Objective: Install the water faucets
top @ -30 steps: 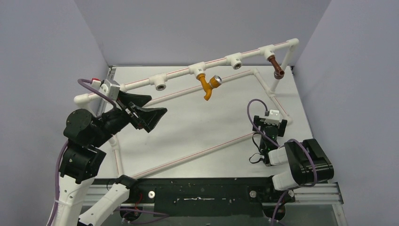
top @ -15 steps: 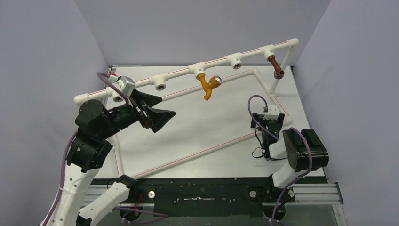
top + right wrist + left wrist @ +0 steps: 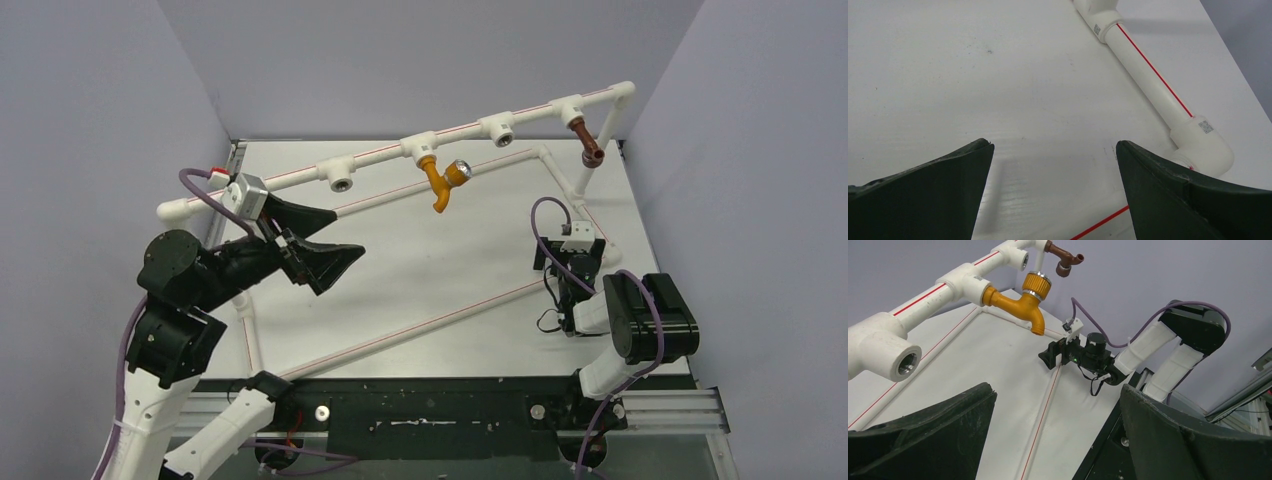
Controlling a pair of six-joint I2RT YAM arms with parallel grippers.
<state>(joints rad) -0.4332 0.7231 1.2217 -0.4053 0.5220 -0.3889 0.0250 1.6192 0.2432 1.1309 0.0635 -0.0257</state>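
Left claw (image 3: 347, 232) has drawn back leftward, open and empty like the right claw (image 3: 1054, 145); orange faucet (image 3: 440, 180) and brown faucet (image 3: 588, 142) already sit fitted on the pipe (image 3: 380, 153).

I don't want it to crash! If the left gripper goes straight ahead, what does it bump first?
Likely nothing soon: the left gripper aims over bare table, below the orange faucet. Farther along sits the right gripper, though depth is unclear.

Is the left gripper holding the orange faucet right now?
No, the left gripper is open and empty, while the orange faucet hangs from the white pipe frame, well apart from it.
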